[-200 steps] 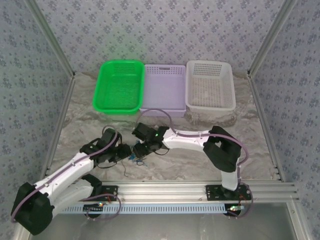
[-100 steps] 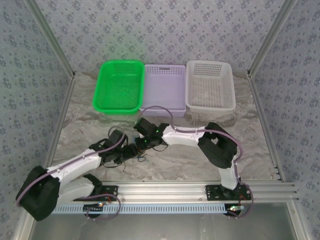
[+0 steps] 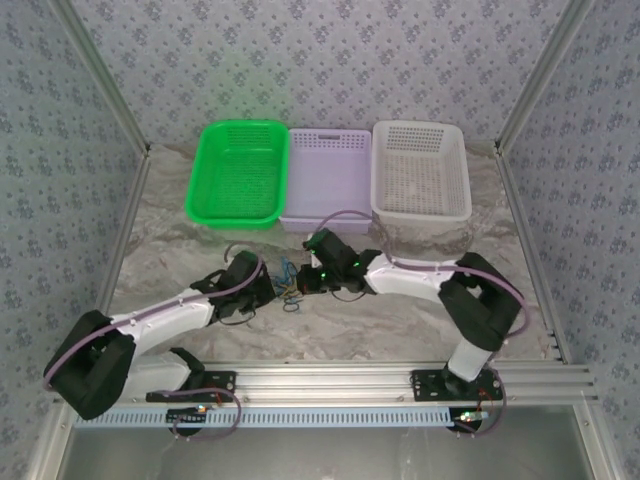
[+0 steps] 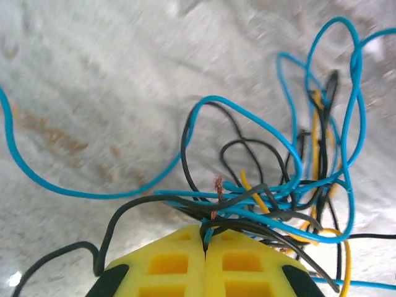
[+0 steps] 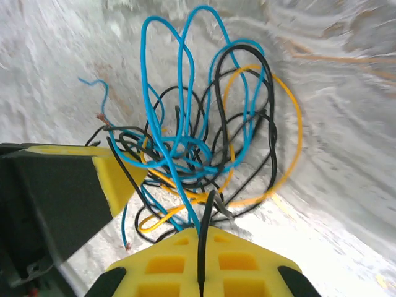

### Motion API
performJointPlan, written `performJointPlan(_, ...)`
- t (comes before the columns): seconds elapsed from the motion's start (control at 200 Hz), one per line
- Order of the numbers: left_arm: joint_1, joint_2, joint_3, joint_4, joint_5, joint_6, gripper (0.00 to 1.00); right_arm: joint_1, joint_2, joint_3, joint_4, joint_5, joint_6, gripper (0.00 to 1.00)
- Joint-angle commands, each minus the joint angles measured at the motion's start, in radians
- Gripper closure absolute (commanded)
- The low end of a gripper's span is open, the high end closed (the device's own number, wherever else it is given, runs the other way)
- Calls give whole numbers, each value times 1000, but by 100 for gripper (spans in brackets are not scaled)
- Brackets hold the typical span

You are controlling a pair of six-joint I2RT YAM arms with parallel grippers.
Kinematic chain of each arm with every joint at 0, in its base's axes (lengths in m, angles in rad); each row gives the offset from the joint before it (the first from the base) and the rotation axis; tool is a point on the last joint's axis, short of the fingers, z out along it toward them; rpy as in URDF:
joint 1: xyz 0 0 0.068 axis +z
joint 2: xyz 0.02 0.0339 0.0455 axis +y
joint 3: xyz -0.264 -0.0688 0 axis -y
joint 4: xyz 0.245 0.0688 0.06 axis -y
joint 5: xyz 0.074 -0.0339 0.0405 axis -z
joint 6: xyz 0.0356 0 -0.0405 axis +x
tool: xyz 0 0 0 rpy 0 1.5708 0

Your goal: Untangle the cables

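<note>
- Top external: cables (image 3: 288, 287) lie as a small tangle at centre of frame, on the counter (image 3: 400, 325), between the two claws.
- Left claw (image 3: 270, 291) reaches in from lower left and touches the tangle's left side. Right claw (image 3: 305, 284) reaches in from the right and touches its right side. Claws near each other, tangle bridging them.
- Three baskets sit in a row at the top of the counter, well apart from the tangle: green basket (image 3: 237, 172) left, purple basket (image 3: 325, 180) middle, white basket (image 3: 420, 170) right.
- Left wrist: left claw (image 4: 204, 238) at bottom centre, yellow pads pressed together, clamped on cables (image 4: 278, 185). Black and blue strands run into the seam.
- Bare copper tip (image 4: 218, 184) sticks up just above the pads.
- Blue, black and yellow strands bunch at centre right. One long blue strand sweeps to the left edge, and a black one curls off lower left.
- Right wrist: right claw (image 5: 199, 250) at bottom centre, pads closed tight, with a black strand of the cables (image 5: 198, 142) pinched in the seam.
- Tangle sits above the pads: tall blue loops, black loops, one wide yellow loop on the right.
- One of the left claw's fingers (image 5: 117, 176) at left of frame, against the tangle.
</note>
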Motion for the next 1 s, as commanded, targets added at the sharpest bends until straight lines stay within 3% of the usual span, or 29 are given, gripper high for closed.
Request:
performJointPlan(0.0,17,-39,35,-113,-142,35,100,-54,-90,-38,-15,25,34,100)
performJointPlan(0.31,83,-89,86,-166,-127,82,100,-173,-289,-117,-89,58,4,100)
performJointPlan(0.47,84,-51,89,-61,-35,116,100,-189,-250,-100,-129,49,-18,94)
performJointPlan(0.62,75,-34,97,-55,-22,127,100,-208,-247,-132,-176,130,0,90)
performJointPlan(0.715,74,-46,91,-52,-17,135,100,-210,-288,-154,-189,165,-10,100)
performJointPlan(0.939,76,-7,101,-125,-57,143,98,-207,-341,-114,-270,203,-71,100)
performJointPlan(0.994,73,3,97,-137,-71,140,92,-208,-349,-109,-290,211,-81,100)
